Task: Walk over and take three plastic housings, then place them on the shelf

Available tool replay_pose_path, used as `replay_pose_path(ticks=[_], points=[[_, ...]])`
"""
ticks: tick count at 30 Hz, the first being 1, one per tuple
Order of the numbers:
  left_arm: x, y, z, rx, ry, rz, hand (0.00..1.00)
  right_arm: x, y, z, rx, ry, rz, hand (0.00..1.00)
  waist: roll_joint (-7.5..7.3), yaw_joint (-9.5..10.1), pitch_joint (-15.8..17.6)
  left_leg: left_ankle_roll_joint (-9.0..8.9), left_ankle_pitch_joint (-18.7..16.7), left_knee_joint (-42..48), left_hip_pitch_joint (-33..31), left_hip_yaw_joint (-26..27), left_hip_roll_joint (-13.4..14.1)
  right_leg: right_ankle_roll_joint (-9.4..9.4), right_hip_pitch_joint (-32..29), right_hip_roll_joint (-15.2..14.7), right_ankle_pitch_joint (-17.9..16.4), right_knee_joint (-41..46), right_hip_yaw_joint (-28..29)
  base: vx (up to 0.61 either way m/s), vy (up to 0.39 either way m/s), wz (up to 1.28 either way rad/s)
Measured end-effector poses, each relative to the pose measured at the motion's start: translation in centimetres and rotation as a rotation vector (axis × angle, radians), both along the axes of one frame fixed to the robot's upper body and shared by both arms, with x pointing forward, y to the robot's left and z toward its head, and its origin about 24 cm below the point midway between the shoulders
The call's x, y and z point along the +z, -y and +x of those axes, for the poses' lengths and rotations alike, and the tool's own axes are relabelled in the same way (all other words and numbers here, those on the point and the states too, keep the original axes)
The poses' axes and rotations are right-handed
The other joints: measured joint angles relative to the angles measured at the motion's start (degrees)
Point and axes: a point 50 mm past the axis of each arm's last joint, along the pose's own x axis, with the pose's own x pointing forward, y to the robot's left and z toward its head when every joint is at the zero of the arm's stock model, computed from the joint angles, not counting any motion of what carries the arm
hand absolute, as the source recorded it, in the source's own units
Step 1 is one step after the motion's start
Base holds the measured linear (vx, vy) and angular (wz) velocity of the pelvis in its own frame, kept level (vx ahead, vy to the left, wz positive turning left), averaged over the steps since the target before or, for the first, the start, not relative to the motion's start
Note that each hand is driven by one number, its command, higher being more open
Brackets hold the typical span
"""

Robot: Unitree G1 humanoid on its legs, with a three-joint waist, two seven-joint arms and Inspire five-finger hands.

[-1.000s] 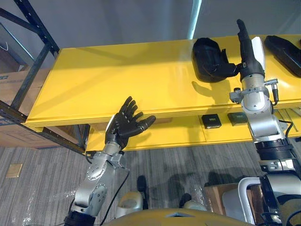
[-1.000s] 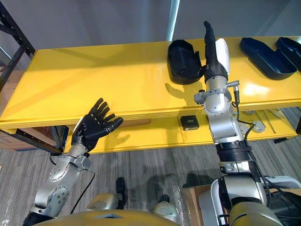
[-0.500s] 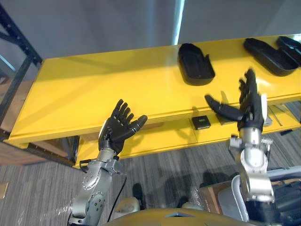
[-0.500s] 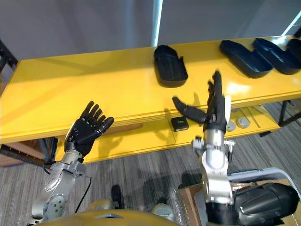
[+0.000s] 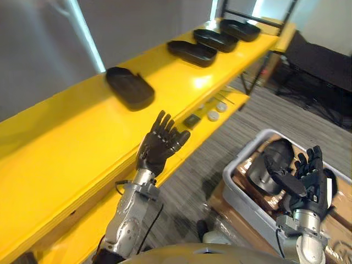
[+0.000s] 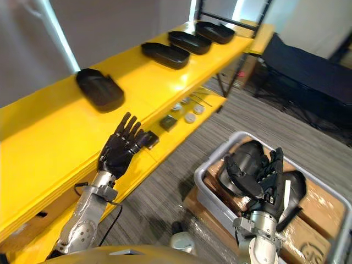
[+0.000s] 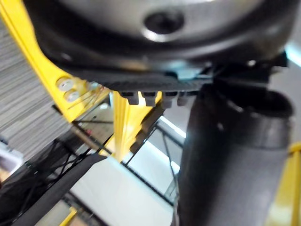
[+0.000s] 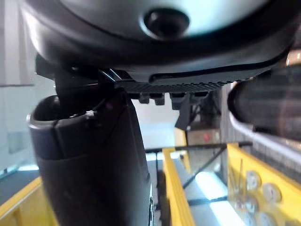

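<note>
The left hand [image 5: 159, 147] hovers before the front edge of the yellow shelf [image 5: 66, 148], its fingers [image 5: 168, 125] spread apart and holding nothing. The right hand [image 6: 263, 184] hangs over a grey bin [image 6: 214, 158], its fingers likewise splayed and empty. Four plastic housings [image 5: 130, 88] lie along the shelf top, toward its back edge. The bin holds what look like further housings [image 6: 247, 159]. The right eye view takes in more of the bin than the left eye view.
</note>
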Motion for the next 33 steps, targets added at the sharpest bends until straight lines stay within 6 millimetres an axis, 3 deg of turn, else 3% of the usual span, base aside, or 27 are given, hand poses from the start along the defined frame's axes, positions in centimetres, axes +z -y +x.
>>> replay_pose_path(ticks=[3, 5, 6, 7, 8, 10, 12, 15, 18, 20, 22, 24, 25, 26, 27, 28, 30, 31, 33], points=[[1.5, 1.6, 0.9, -0.084, 0.086, -0.009, 1.0, 0.5, 0.6, -0.2, -0.047, 0.033, -0.021, 1.0, 0.78, -1.35, 0.8, -0.17, -1.7, 4.0, -3.2, 0.6, 1.9, -0.02, -2.2, 0.8, 0.5, 0.0, 0.8, 0.0, -0.092, -0.19], [2.8, 2.3, 1.6, -0.111, 0.155, -0.016, 1.0, 1.6, 0.4, 1.7, -0.034, 0.115, -0.038, 1.0, 1.85, -1.27, 2.5, 0.29, -2.8, 7.4, -6.6, -0.7, 2.7, -0.05, -4.3, 1.3, 1.2, 0.0, 0.8, -0.06, -0.112, -0.02], [3.2, 2.3, 1.9, -0.106, 0.173, -0.021, 1.0, 2.5, 0.1, 3.2, 0.002, 0.155, -0.067, 1.0, 2.34, -0.53, 3.9, 1.35, -4.0, 9.8, -8.2, -5.8, 2.9, -0.46, -4.9, 1.8, 1.6, -0.1, 1.4, -0.06, -0.096, -0.1], [3.2, 2.2, 1.9, -0.102, 0.175, -0.021, 1.0, 2.7, -0.1, 3.6, 0.019, 0.163, -0.083, 1.0, 2.6, -0.16, 4.1, 1.47, -4.4, 10.3, -8.6, -8.0, 2.9, -0.61, -5.0, 2.0, 1.8, -0.1, 1.8, -0.07, -0.075, -0.38], [3.1, 2.0, 1.9, -0.093, 0.172, -0.021, 1.0, 3.5, -0.6, 4.9, 0.077, 0.189, -0.128, 1.0, 3.54, 1.12, 4.8, 0.97, -6.3, 11.7, -9.6, -13.9, 2.8, -0.42, -5.3, 2.7, 2.3, -0.6, 3.5, -0.08, -0.001, -0.73], [2.0, 1.2, 1.1, -0.057, 0.123, -0.016, 1.0, 5.1, -2.3, 7.6, 0.219, 0.25, -0.184, 1.0, 4.98, 4.58, 5.5, 1.17, -10.7, 15.1, -11.1, -24.2, -0.3, 0.4, -5.3, 3.4, 3.2, -2.1, 7.8, -0.1, 0.052, -0.94], [1.2, 0.5, 0.1, -0.027, 0.082, -0.015, 1.0, 5.1, -3.0, 8.6, 0.273, 0.243, -0.185, 1.0, 5.45, 5.9, 5.5, 1.56, -12.5, 17.3, -11.5, -26.5, -0.9, 0.55, -4.8, 3.6, 3.3, -2.4, 8.8, -0.05, 0.075, -0.4], [0.5, -0.3, -0.8, 0.002, 0.049, -0.015, 1.0, 3.4, -2.9, 8.4, 0.268, 0.174, -0.153, 1.0, 5.36, 7.03, 5.6, 1.62, -13.4, 18.9, -11.5, -26.4, -1.1, 0.37, -4.1, 3.1, 3.5, -2.8, 8.5, -0.01, 0.066, -0.02], [0.4, -0.7, -1.0, -0.008, 0.055, -0.047, 1.0, -0.2, -2.3, 7.0, 0.208, 0.039, -0.049, 1.0, 5.37, 6.96, 5.5, 2.42, -14.1, 19.8, -11.5, -27.3, -1.7, 0.21, -4.0, 2.7, 3.1, -1.6, 8.1, 0.02, 0.074, 0.06], [1.0, -0.4, -1.1, -0.063, 0.089, -0.113, 1.0, -3.6, -2.1, 4.6, 0.158, -0.097, 0.041, 1.0, 5.62, 6.89, 5.7, 3.07, -14.7, 21.3, -11.1, -29.8, -2.1, 0.91, -6.1, 3.3, 1.7, 4.1, 8.6, 0.01, 0.08, -0.2], [1.5, 0.0, -1.3, -0.111, 0.115, -0.158, 1.0, -4.7, -2.2, 2.9, 0.136, -0.138, 0.077, 1.0, 5.26, 6.61, 7.1, 3.53, -15.7, 21.7, -8.2, -29.2, -2.4, 1.65, -6.2, 3.5, 0.7, 8.4, 9.4, -0.02, 0.119, -0.61], [1.8, 0.1, -1.2, -0.137, 0.124, -0.188, 1.0, -4.8, -2.4, 1.9, 0.131, -0.112, 0.115, 1.0, 3.74, 6.51, 8.4, 3.98, -16.5, 22.1, -4.8, -26.7, -3.3, 2.02, -6.0, 3.0, -0.3, 11.8, 8.6, -0.16, 0.118, -0.9], [1.9, 0.1, -1.1, -0.144, 0.122, -0.183, 1.0, -4.2, -2.7, 2.0, 0.137, -0.059, 0.152, 1.0, 2.48, 6.49, 9.2, 4.94, -16.9, 21.9, -3.5, -24.6, -4.1, 1.87, -6.4, 1.9, 0.4, 12.6, 5.8, -0.35, 0.079, -0.98], [1.9, 0.4, -0.8, -0.153, 0.112, -0.186, 1.0, -3.5, -3.0, 2.4, 0.155, 0.004, 0.166, 1.0, 2.5, 6.41, 9.2, 6.64, -16.6, 21.4, -3.6, -22.2, -4.1, 2.49, -6.8, 0.6, 2.2, 10.7, 3.1, -0.35, 0.061, -0.94], [1.9, 0.5, -0.6, -0.156, 0.111, -0.182, 1.0, -3.1, -3.2, 2.8, 0.169, 0.035, 0.175, 1.0, 2.32, 6.55, 9.2, 7.15, -16.2, 21.0, -3.9, -21.1, -4.1, 0.85, -8.0, -0.4, 1.0, 13.8, -0.2, -0.3, 0.057, -0.65], [1.8, 0.4, -0.5, -0.153, 0.105, -0.179, 1.0, -2.6, -3.6, 3.5, 0.195, 0.071, 0.171, 1.0, 2.46, 6.62, 9.1, 7.79, -15.4, 20.6, -4.8, -20.2, -4.1, -2.64, -10.3, -2.5, -1.5, 20.9, -4.6, -0.29, 0.075, -0.51], [1.4, 0.3, -0.5, -0.164, 0.073, -0.178, 1.0, -1.9, -5.1, 5.7, 0.264, 0.123, 0.167, 1.0, 3.51, 7.49, 8.9, 8.83, -11.9, 17.2, -6.5, -19.2, -3.3, -6.63, -12.3, -8.9, -6.7, 35.2, -10.9, -0.28, 0.042, -0.35], [1.1, 0.3, -0.5, -0.17, 0.064, -0.177, 1.0, -2.0, -5.6, 6.1, 0.277, 0.124, 0.171, 1.0, 3.89, 7.81, 8.7, 8.61, -11.3, 16.7, -7.2, -19.0, -2.6, -7.11, -12.1, -10.3, -7.1, 37.5, -11.8, -0.17, -0.055, -0.39], [-0.1, 0.3, -0.9, -0.194, 0.031, -0.186, 1.0, -3.0, -7.9, 7.8, 0.33, 0.075, 0.176, 1.0, 4.11, 11.09, 8.4, 6.59, -8.9, 15.6, -7.9, -16.1, 0.4, -7.09, -9.0, -16.5, -7.1, 41.6, -14.8, -0.16, -0.146, -0.67]])
